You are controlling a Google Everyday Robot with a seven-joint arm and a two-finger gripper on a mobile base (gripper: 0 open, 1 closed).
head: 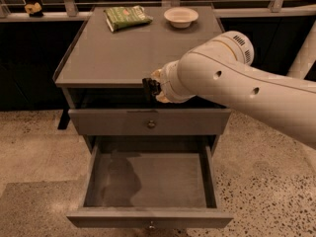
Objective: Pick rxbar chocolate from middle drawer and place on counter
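Observation:
My gripper (153, 89) hangs at the end of the white arm, just in front of the counter's front edge and above the closed upper drawer. Its cream fingers (159, 75) are closed on a small flat black thing, the rxbar chocolate (149, 88), of which only an end shows. The middle drawer (148, 217) is pulled fully out below, and its grey floor is bare. The counter (123, 53) is the cabinet's flat grey top.
A green snack bag (127, 17) and a white bowl (181, 16) lie at the back of the counter. The upper drawer (151, 124) is closed. My arm hides the counter's right side. A speckled floor surrounds the cabinet.

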